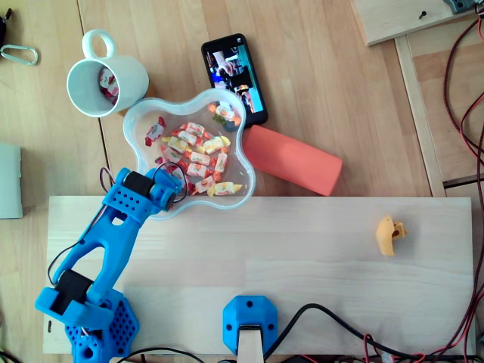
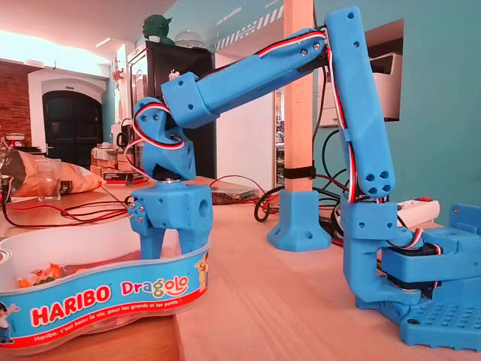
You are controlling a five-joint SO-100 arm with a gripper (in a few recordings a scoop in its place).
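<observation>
While lowered into the candy tub (image 2: 113, 289) over its near-left rim, stands parted at the gripper (image 2: 171, 252): a moderate gap between the two fingers (image 2: 152, 242), tips sunk behind the cloudy wall. Cannot tell whether touching or pinching any of the wrapped sweets (image 1: 198, 157). From overhead, sweets scattered across the tub's middle and right, the nearest just beside the fingertips, toward the picture's right.

Underneath, a pale wooden board (image 1: 302, 280) carrying the blue arm (image 1: 106, 249), laid on a light wood table (image 1: 318, 76); tub straddling the board's far edge. Just beside the tub at upper left, a white mug (image 1: 136, 72) with one sweet inside. To the tub's right, an orange block (image 1: 295, 160), close by. Well apart, near the board's right end, a small yellow piece (image 1: 389, 234).

From the side: teal walls, a wooden post (image 2: 298, 90) in a blue foot, a black cabinet (image 2: 161, 64), red and black cables. Also from the side, the printed label round the tub's wall and the finger gap; from overhead, the lie of the sweets and the mug's inside.
</observation>
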